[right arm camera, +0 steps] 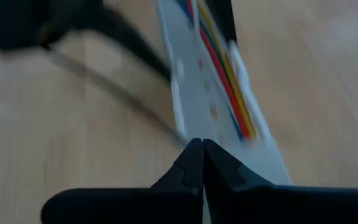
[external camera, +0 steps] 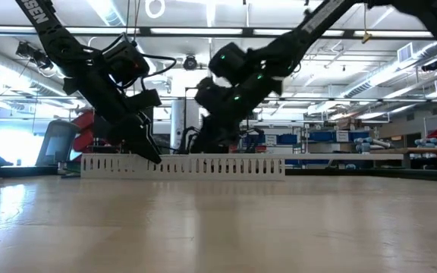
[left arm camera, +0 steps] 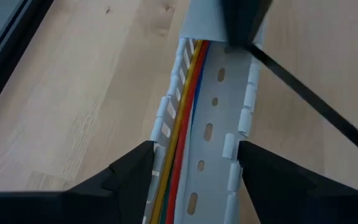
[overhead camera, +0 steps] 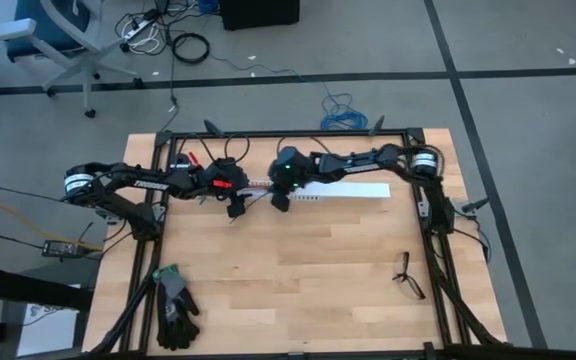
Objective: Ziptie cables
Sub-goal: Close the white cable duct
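I'm seeing the cables (left arm camera: 182,118), a flat run of thin yellow, orange, red and blue wires, lying lengthwise inside the long white slotted plastic channel (left arm camera: 213,130) at the far-middle of the pale wooden bench (overhead camera: 298,280). The ziptie (left arm camera: 309,99), a thin straight black plastic strip, is crossing the channel's edge at an angle and running off to one side; I can't tell where its far end goes.

I'm holding the left gripper (left arm camera: 194,163) over the channel, fingers (left arm camera: 135,168) spread, one either side of it, gripping its side walls. The right gripper (right arm camera: 202,155) is facing it from the opposite end, fingers pressed together; whether they're pinching the ziptie I can't tell, the right wrist view is smeared.

My read: I'm threading the ziptie around the wires, loop not closed yet. Next move calls for getting the strip's tip under the bundle and through a slot, with the left gripper steadying the channel.

The high view is showing both grippers meeting at the channel's left end, plus black gloves (overhead camera: 173,305) and dark-framed spectacles (overhead camera: 406,275) well apart on the bench, but only a hint of the wires. The low view is giving only the channel's slotted wall. Only the wrist views are showing the wires and strip clearly.
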Tool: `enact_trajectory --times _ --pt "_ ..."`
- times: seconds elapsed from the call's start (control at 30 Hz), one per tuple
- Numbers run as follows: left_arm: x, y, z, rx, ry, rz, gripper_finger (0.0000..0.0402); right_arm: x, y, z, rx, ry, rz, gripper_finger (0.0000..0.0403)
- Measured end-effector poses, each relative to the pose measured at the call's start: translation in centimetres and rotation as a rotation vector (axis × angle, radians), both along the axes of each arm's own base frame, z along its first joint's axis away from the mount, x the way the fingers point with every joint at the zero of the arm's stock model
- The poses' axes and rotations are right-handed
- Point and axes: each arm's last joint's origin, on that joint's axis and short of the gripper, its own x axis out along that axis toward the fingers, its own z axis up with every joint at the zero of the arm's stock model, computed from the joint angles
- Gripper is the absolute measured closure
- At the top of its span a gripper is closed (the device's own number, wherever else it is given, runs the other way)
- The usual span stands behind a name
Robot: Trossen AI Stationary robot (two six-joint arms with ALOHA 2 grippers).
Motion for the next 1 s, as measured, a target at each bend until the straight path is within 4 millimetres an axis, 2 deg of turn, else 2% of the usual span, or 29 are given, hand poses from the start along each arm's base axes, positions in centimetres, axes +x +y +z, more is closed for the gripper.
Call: enact_trajectory --times 0.07,0.2,0.4,0.57,0.67,0.8,0.9,1.0 --pt "0.0 0.0 0.0 -0.001 -0.002 0.0 0.0163 1.4 -0.2 -0.5 -0.029 -0.048 0.008 0.0403" --pt "0.1 0.0 0.0 -0.009 -0.003 -0.007 0.0163 1.9 0.5 0.7 -0.099 -0.109 0.065 0.0403" --pt "0.1 0.0 0.1 -0.009 -0.014 -0.007 0.0163 1.7 2.4 5.5 -0.228 -0.236 0.11 0.0403" --pt "0.2 0.0 0.1 -0.006 -0.021 -0.004 0.0155 1.3 3.1 5.9 -0.245 -0.198 0.125 0.0403" --pt "0.2 0.0 0.1 -0.002 -0.024 -0.003 0.0141 0.9 3.1 6.8 -0.266 -0.183 0.098 0.0403" --pt "0.3 0.0 0.2 0.003 -0.038 -0.004 0.0119 0.1 3.0 6.7 -0.291 -0.088 0.054 0.0403" --pt "0.4 0.1 0.4 0.012 -0.06 -0.004 0.0111 -0.6 2.8 7.3 -0.3 -0.083 0.032 0.0403" --pt "0.6 0.1 0.6 0.008 -0.09 -0.022 0.011 -1.5 2.3 6.3 -0.274 -0.045 0.009 0.0403"
